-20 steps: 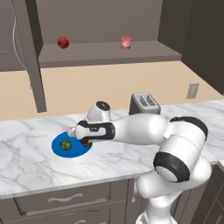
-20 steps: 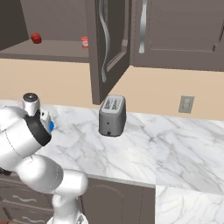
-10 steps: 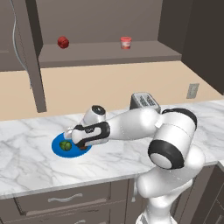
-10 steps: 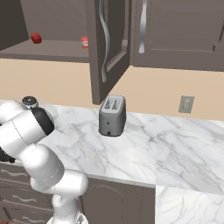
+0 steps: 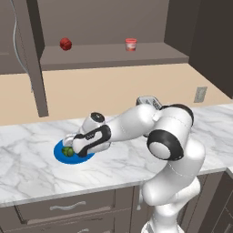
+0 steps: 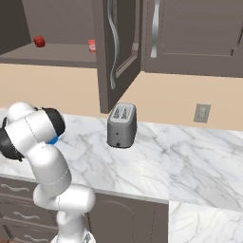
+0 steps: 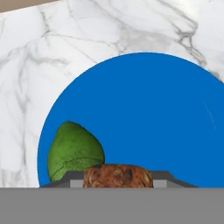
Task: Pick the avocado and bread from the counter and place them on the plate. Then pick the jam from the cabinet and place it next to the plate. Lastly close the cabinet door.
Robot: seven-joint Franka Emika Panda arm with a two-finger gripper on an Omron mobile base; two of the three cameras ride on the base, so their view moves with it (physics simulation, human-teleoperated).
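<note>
The step in hand appeared to be setting the bread (image 7: 117, 175) on the plate (image 7: 148, 113): in the hand view the brown block sat pinched between the fingers (image 7: 74, 179), held just above the blue disc, which lay on the white marble desk (image 5: 136, 161). The avocado (image 7: 74, 151) already rested on the plate's left part in that view, close beside the bread, so the first placement looked done. From the left base view the gripper (image 5: 76, 146) hung low over the plate near the desk's left end, with the avocado visible as a green spot just to its left. The next move seemed to call for easing the bread down onto bare blue, clear of the avocado, and spreading the fingers to let it go. After that the arm would need to rise to the cabinet (image 5: 113, 52), where the jam (image 5: 131, 44) stood on the shelf, well right of a darker red ball (image 5: 65, 43). The cabinet door (image 6: 116, 52) stood open above a grey toaster (image 6: 122, 126). The jam's pale label band was too small to read, and no other writing showed.
</note>
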